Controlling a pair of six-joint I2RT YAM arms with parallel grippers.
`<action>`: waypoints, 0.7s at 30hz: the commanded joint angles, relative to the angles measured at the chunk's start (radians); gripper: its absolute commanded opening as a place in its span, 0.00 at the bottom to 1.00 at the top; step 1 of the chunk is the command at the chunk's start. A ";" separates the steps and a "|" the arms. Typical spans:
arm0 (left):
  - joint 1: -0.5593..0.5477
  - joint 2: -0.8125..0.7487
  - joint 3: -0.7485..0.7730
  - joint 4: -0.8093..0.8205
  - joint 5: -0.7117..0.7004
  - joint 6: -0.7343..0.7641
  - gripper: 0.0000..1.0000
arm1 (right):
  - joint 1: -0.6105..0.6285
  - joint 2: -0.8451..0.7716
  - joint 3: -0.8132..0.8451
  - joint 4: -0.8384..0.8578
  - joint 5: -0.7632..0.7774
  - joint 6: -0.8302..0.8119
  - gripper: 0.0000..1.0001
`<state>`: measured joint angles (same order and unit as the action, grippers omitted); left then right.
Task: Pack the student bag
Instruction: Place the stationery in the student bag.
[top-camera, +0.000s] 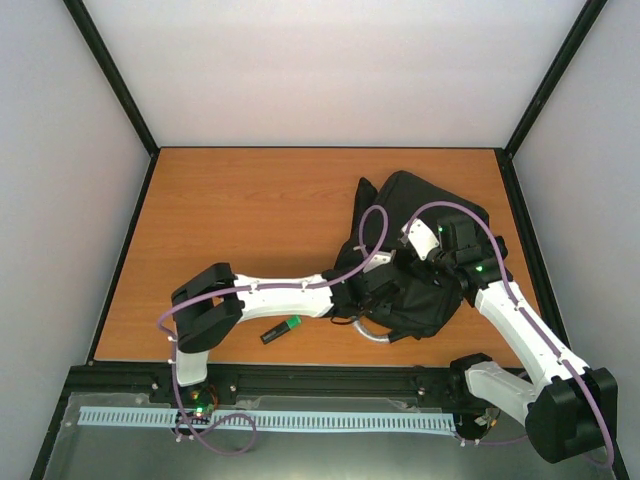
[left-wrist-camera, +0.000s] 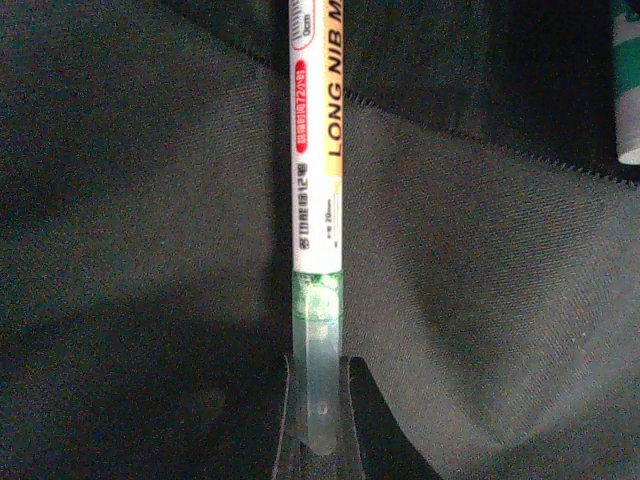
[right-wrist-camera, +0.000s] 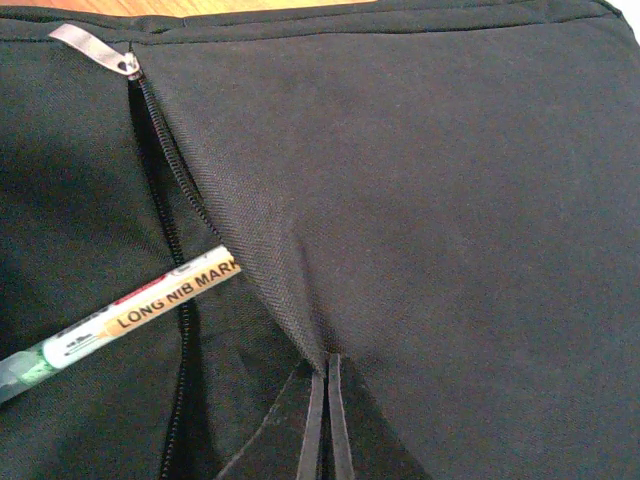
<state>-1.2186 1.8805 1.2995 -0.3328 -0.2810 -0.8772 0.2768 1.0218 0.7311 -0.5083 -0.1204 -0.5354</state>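
Left hand (left-wrist-camera: 320, 415) clamped narrow on clear green tail of white marker (left-wrist-camera: 318, 180). Marker pointing straight ahead of hand, far end at the open zip (right-wrist-camera: 165, 200) of student bag (left-wrist-camera: 480, 280). Right hand (right-wrist-camera: 327, 420) pinched nearly closed on a fold of bag fabric, zip ahead-left of it. Bag flat on worktop (top-camera: 250, 210) under both hands. Second marker (top-camera: 282, 330), black with green cap, on worktop behind left hand, near bag edge.
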 joint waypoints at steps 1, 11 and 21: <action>-0.005 0.033 0.095 -0.088 -0.054 0.019 0.01 | 0.006 -0.007 0.002 0.027 -0.020 0.000 0.03; 0.031 0.023 0.180 -0.046 -0.059 0.194 0.01 | 0.006 -0.020 0.003 0.028 -0.028 0.002 0.03; 0.047 0.064 0.207 0.120 -0.002 0.363 0.01 | 0.007 -0.018 0.002 0.031 -0.025 0.003 0.03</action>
<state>-1.1782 1.9350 1.4357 -0.3435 -0.2790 -0.6167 0.2764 1.0199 0.7311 -0.5041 -0.1200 -0.5350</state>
